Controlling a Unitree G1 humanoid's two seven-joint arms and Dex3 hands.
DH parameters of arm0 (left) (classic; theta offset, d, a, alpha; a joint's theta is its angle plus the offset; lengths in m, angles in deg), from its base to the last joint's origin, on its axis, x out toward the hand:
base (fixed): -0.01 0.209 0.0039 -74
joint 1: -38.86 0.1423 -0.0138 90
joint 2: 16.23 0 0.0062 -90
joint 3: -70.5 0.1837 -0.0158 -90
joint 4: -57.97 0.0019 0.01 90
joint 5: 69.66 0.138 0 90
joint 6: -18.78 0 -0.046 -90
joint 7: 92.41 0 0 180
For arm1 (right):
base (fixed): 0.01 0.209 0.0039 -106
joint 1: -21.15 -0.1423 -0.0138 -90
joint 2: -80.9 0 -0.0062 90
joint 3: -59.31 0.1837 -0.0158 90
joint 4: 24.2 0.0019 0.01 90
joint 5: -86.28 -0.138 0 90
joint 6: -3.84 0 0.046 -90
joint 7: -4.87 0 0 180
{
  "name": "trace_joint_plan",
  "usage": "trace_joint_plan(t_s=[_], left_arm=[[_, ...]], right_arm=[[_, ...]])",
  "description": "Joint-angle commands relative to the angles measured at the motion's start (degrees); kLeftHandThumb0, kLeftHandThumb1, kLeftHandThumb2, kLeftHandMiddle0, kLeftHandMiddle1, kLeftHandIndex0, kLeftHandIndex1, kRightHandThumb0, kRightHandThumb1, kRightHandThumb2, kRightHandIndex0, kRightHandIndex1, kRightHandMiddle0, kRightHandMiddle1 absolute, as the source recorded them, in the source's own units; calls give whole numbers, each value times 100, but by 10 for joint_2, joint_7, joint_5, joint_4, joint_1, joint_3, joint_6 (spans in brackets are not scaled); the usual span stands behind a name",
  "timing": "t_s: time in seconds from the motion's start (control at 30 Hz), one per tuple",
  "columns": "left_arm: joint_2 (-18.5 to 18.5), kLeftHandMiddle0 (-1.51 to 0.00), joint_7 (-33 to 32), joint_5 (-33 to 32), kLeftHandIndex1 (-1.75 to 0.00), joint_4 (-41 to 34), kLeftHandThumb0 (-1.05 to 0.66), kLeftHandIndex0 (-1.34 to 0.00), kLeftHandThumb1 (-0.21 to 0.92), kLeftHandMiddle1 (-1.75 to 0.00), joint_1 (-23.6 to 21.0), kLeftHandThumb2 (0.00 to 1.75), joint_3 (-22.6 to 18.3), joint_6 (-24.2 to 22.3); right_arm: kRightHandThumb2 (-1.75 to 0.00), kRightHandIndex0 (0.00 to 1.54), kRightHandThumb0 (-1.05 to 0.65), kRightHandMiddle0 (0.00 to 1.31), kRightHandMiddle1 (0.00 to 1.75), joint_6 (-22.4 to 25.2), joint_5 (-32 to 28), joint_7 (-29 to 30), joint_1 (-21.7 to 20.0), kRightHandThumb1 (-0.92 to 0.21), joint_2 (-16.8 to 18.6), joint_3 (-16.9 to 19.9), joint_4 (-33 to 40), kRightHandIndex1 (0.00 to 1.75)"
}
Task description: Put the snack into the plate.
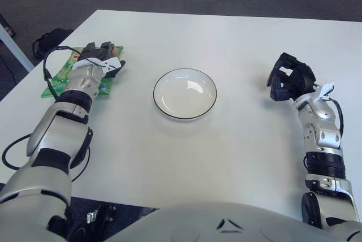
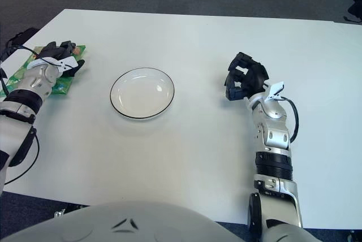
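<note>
Snack: your green snack bag (image 1: pixel 70 76) lies flat near the table's left edge, well left of the plate, its long side running away from the robot

Left hand: your left hand (image 1: pixel 100 61) is above the bag's far end; the dark fingers (image 1: pixel 105 49) are over the bag, but you cannot tell whether they truly grip it

Plate: the white plate (image 1: pixel 185 93), dark-rimmed, stands near the table's middle with nothing in it, between the two hands and apart from both

Right hand: your right hand (image 1: pixel 289 77) shows right of the plate, raised on an upright forearm; its black fingers (image 2: pixel 244 76) are bent inward in a loose claw and hold nothing; it is clear of the table

Table: the white table (image 1: pixel 226 44) carries only the bag and the plate in your view

Cable: a black cable (image 1: pixel 46 68) loops from your left wrist over the bag's near part

Floor: dark carpet beyond the table's far edge, with a black object (image 1: pixel 48 39) lying on it past the left corner
</note>
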Motion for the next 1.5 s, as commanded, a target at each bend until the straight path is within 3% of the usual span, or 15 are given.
trace_joint_plan(t_s=[0.0, 0.27, 0.53, 0.83, 1.27, 1.47], left_arm=[[17, -9, -34, 11, -64, -6, -105, 0, 92, -2, 29, 99, 5, -34], [23, -19, -81, 30, -71, 4, -105, 0, 92, -7, 27, 96, 17, -58], [36, -9, -123, 70, -56, 18, -105, 0, 92, -2, 18, 99, 47, -133], [55, 0, -186, 97, -35, 26, -105, 0, 92, 0, 15, 105, 68, -198], [62, 0, -239, 91, -29, 2, -105, 0, 92, 0, 22, 103, 63, -233], [56, 0, -279, 94, -25, -47, -105, 0, 92, 0, 38, 101, 53, -256]], right_arm=[[-175, 92, -1, 73, 175, -132, 48, 10, 5, 10, -7, -10, -67, 165], [-175, 94, -1, 74, 175, -199, 60, 16, -5, 11, -7, -10, -117, 161], [-175, 95, -1, 74, 175, -223, 54, 9, -8, 11, -11, -14, -134, 160], [-175, 96, -1, 75, 175, -234, 39, -11, -9, 12, -13, -15, -141, 159], [-175, 95, -1, 74, 175, -232, 16, -40, -11, 11, -15, -14, -147, 160], [-175, 92, -1, 73, 175, -225, 3, -54, -13, 10, -15, -13, -150, 164]])
